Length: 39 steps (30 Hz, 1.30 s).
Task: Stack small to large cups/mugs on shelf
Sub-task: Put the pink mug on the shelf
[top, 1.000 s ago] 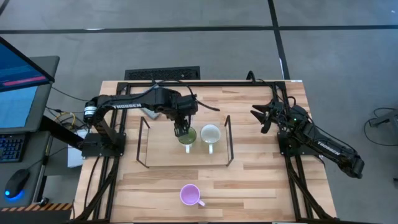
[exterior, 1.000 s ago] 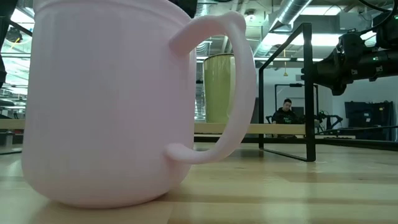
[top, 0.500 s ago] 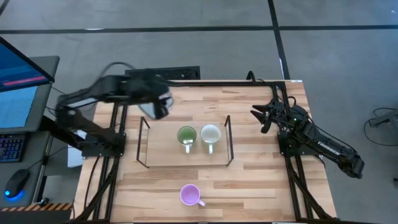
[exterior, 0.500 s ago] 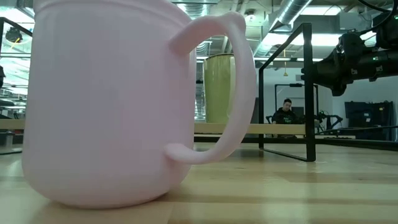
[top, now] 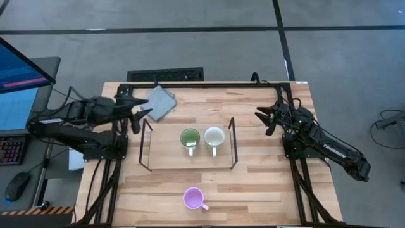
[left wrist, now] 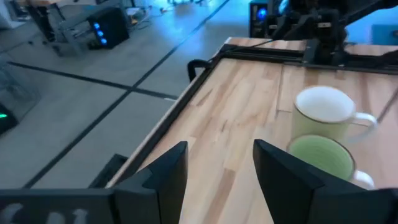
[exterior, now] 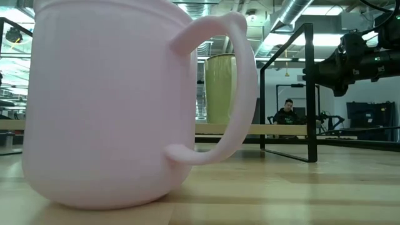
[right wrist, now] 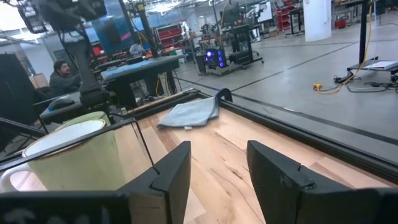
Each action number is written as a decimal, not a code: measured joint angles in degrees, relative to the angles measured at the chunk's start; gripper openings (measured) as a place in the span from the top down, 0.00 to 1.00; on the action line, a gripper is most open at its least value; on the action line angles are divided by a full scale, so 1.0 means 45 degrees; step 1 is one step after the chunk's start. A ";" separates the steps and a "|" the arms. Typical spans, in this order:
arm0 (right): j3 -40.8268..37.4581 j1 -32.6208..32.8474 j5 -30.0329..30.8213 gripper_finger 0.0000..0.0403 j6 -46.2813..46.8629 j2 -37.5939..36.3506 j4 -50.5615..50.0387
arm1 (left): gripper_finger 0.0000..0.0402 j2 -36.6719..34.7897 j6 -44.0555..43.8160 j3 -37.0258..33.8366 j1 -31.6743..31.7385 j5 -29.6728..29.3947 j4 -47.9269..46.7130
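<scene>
High view: green mug point(top: 190, 137) and white mug point(top: 214, 135) sit inside the shelf point(top: 147, 135); purple mug point(top: 193, 198) waits outside, probably next. Left gripper point(top: 140, 111) and right gripper point(top: 262, 117) are open, empty.

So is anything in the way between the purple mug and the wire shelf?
Nothing visible blocks it. The purple mug stands alone on the table's near side, with bare wood between it and the shelf. The green mug and white mug already stand inside.
</scene>
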 joint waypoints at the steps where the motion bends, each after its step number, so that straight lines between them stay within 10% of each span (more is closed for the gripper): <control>1: 0.0000 0.0002 0.0000 0.56 -0.0008 0.0000 0.0000 | 0.57 -0.0413 -0.0008 -0.0466 -0.0074 0.0023 0.0211; 19: 0.0000 0.0000 0.0000 0.56 -0.0009 0.0000 0.0000 | 0.57 -0.5350 -0.0623 -0.4363 -0.0473 0.0093 0.0809; 33: -0.0003 -0.0003 0.0000 0.56 -0.0127 0.0000 0.0000 | 0.57 -0.3945 -0.0178 -0.4360 -0.0542 0.8129 0.2894; 39: 0.0000 -0.0003 0.0000 0.56 -0.0139 0.0000 0.0000 | 0.57 -0.1466 -0.0569 -0.4261 -0.1692 0.9015 0.4441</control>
